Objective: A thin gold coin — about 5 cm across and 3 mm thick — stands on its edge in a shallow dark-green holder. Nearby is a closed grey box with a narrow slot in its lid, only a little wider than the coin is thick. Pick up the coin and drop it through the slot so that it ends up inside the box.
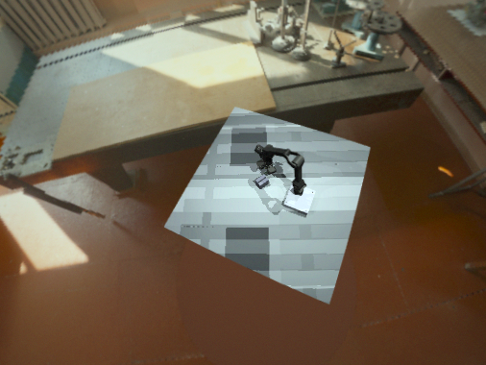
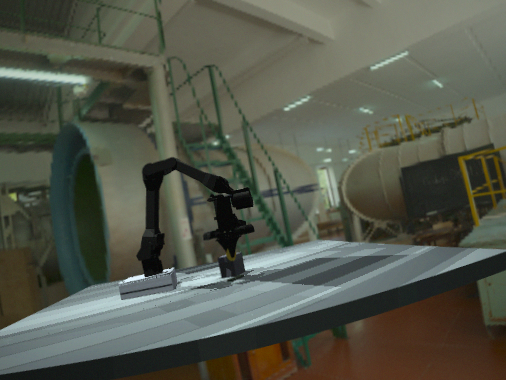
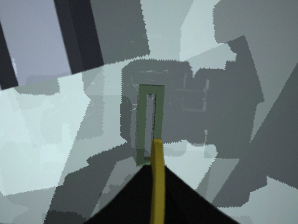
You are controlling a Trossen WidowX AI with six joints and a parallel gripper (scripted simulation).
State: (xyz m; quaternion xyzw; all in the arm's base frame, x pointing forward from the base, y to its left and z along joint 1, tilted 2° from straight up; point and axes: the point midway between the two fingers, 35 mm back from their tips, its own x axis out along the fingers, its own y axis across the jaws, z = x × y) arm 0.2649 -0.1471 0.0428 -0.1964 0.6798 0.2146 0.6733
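1. Gold shows first in the wrist view: the coin (image 3: pixel 158 180) runs edge-on up from the bottom, clamped between the dark fingers, so the gripper (image 3: pixel 159 200) is shut on it.
2. Just past the coin's far tip lies the green holder (image 3: pixel 150 122), its groove bare and well below the coin.
3. Around the holder the table (image 3: pixel 45 145) is a patchwork of pale and dark grey, with open room on both sides. At far left a pale slab with dark bands (image 3: pixel 35 40) cuts across the corner; I cannot tell if it is the box.
4. From the exterior view, the arm's white base plate (image 2: pixel 148 285) sits near the left part of the table (image 2: pixel 350 280), far from the near edge.
5. Right of it stands a dark grey block (image 2: pixel 231 265), touching the table. The gripper (image 2: pixel 230 252) hangs straight down right above it, a sliver of coin (image 2: pixel 230 255) showing at the tips. Whether this block is the box or the holder is unclear here.
6. Much bare table stretches right of the block, out to the far right edge.
7. Only the top view shows the whole tabletop (image 1: pixel 312 240) as a tilted square. The arm (image 1: pixel 288 160) works near its middle, with wide margins to all four edges, and a small grey box (image 1: pixel 261 182) lies just beside the gripper.
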